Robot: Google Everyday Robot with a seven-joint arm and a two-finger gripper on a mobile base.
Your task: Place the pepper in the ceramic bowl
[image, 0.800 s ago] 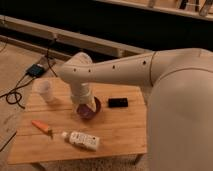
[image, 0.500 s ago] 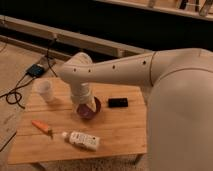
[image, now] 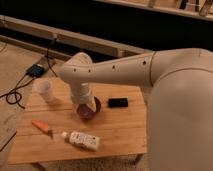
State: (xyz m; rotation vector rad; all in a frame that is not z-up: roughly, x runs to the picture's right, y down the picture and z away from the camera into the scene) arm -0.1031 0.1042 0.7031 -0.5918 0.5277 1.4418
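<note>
The slim orange pepper (image: 41, 126) lies on the wooden table (image: 122, 132) at the front left. The dark purple ceramic bowl (image: 90, 110) sits near the table's middle, partly covered by my arm. My gripper (image: 82, 102) hangs at the end of the white arm, right over the bowl's left side, well to the right of the pepper. Nothing shows in it.
A translucent white plastic cup (image: 44, 89) stands at the back left. A white bottle with a label (image: 82, 140) lies near the front edge, right of the pepper. A small black object (image: 118, 102) lies right of the bowl. Cables and a blue box (image: 36, 70) are on the floor at left.
</note>
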